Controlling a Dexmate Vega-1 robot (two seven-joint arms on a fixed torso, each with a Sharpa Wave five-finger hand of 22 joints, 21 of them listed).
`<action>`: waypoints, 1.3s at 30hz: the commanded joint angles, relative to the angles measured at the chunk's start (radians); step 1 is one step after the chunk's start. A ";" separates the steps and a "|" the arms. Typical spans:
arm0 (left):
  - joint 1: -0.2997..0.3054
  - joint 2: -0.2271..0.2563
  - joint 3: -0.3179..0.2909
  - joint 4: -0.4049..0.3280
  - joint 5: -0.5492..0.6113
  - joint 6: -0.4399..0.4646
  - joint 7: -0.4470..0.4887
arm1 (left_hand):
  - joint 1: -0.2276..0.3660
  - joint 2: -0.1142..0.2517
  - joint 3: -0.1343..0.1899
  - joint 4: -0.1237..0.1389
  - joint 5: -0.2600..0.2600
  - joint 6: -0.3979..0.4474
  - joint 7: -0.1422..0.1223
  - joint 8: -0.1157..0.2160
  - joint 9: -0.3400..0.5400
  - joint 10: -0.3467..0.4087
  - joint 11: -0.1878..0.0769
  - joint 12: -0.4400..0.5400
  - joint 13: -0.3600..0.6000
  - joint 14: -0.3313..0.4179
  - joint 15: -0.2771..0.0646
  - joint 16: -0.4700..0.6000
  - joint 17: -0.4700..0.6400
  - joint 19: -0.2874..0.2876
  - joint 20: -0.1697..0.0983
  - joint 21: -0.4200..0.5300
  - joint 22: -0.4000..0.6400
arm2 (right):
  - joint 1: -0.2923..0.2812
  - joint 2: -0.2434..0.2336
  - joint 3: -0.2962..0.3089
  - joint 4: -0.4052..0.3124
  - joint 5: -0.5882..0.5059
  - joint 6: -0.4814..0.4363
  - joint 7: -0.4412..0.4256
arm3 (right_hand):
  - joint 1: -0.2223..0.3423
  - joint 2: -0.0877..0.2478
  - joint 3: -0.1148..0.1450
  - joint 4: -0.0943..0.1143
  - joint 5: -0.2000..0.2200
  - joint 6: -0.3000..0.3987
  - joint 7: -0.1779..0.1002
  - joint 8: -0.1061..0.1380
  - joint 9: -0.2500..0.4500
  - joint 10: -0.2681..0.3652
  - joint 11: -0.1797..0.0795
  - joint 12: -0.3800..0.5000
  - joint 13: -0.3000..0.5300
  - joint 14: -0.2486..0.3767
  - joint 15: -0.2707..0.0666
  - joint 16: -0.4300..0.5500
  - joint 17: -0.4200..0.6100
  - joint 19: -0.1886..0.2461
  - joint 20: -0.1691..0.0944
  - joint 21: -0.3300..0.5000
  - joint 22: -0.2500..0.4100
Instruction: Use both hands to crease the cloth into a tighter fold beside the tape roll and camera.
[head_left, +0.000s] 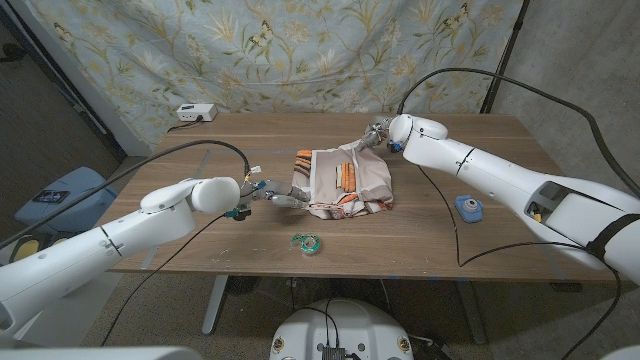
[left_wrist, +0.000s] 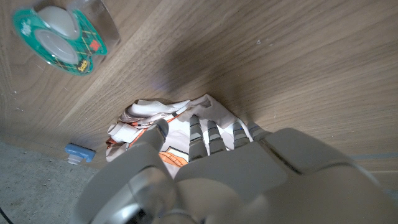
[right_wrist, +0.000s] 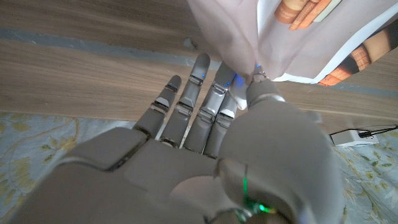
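Cloth (head_left: 345, 180) white, orange-striped, crumpled mid-table; tape roll (head_left: 306, 242) green, flat, nearby.

Only the brand "Scotch" can be read: the tape roll (left_wrist: 60, 38) at about seven o'clock from the cloth (head_left: 342, 180) carries it, with a green plaid pattern and a small red mark too blurred to make out.

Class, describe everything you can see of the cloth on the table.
The white cloth with orange striped patches lies loosely folded and rumpled at the middle of the wooden table. It looks thin and soft. The left hand touches its near-left edge; the right hand pinches its far-right corner, lifting it.
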 joint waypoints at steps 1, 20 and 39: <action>0.003 -0.004 0.001 0.006 -0.007 -0.004 0.005 | 0.012 0.002 0.004 -0.007 0.000 0.008 -0.005 0.001 0.002 0.003 -0.003 -0.003 0.003 0.001 0.001 0.001 0.002 -0.005 -0.002 0.009 0.001 | 0.033 0.013 -0.017 -0.006 -0.008 -0.022 0.030 | 0.009 0.001 0.004 0.007 -0.004 0.006 0.006 0.006 0.005 0.009 0.004 0.008 0.004 0.012 -0.133 0.005 0.006 0.002 0.003 -0.003 0.001; 0.014 -0.001 -0.003 0.008 -0.016 -0.013 0.018 | 0.016 0.003 0.004 -0.011 0.001 0.007 -0.006 0.000 0.002 0.001 0.001 -0.003 0.003 -0.001 0.002 0.001 0.002 -0.007 0.000 0.009 0.001 | 0.086 0.046 -0.039 -0.013 0.015 -0.061 0.075 | 0.021 0.005 0.004 0.010 -0.008 0.008 0.013 0.011 0.007 0.012 0.008 0.011 0.008 0.028 -0.133 0.004 0.013 0.006 0.011 -0.002 0.001; 0.031 0.008 -0.015 0.023 -0.035 -0.048 0.038 | 0.020 0.003 0.003 -0.016 0.001 0.008 -0.008 0.000 0.002 0.000 -0.001 -0.003 0.003 0.000 0.000 0.001 0.002 -0.008 -0.001 0.010 0.001 | 0.142 0.094 -0.085 -0.003 0.023 -0.069 0.104 | 0.021 0.009 -0.002 0.016 -0.012 0.008 0.024 0.015 0.009 0.013 0.010 0.011 0.009 0.037 -0.129 0.006 0.024 0.012 0.016 -0.001 0.001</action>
